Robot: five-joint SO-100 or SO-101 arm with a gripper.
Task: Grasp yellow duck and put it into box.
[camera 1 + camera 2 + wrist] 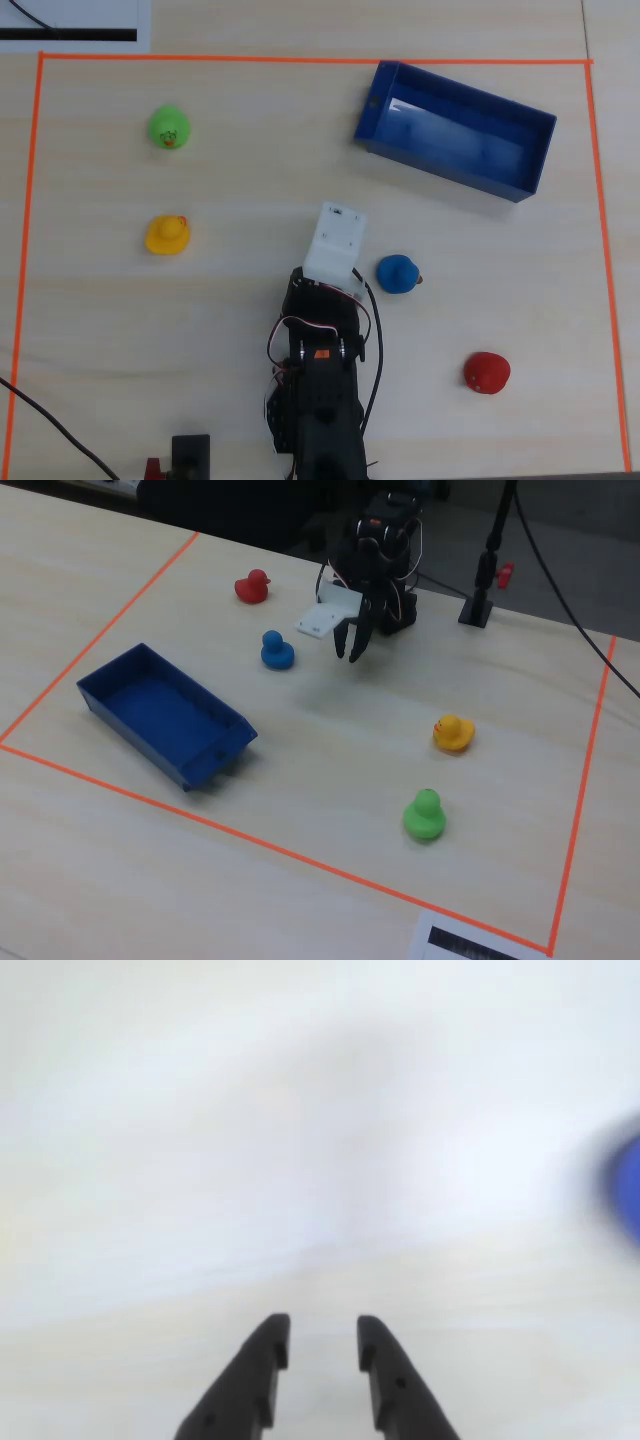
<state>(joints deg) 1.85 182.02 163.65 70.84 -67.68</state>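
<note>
Overhead view, left to right: an orange tape outline (20,250) marks the work area on the light wooden table (240,140); the green duck (168,127) sits at the upper left; the yellow duck (167,234) sits just below it, upright on the table, free of any contact, well apart from the arm; the arm (320,390) enters from the bottom centre, with a white housing (335,240) at its upper end; the blue duck (398,273) lies just beside that housing on the right; the box (535,150) lies tilted at the upper right, its interior holding no duck, a small hole visible in its left short wall; the red duck (487,372) sits at the lower right.

Fixed view, left to right: the box (215,765) is at the left; the red duck (251,586) and blue duck (276,651) follow; the gripper (348,652) hangs above the table with nothing between its fingers; the yellow duck (452,733) is at the right, the green duck (425,815) nearer the camera.

Wrist view: the gripper (323,1345) shows two dark fingers with a narrow gap between them, jaws slightly apart and holding nothing; the background is blurred; a blue patch at the right edge cannot be identified.
</note>
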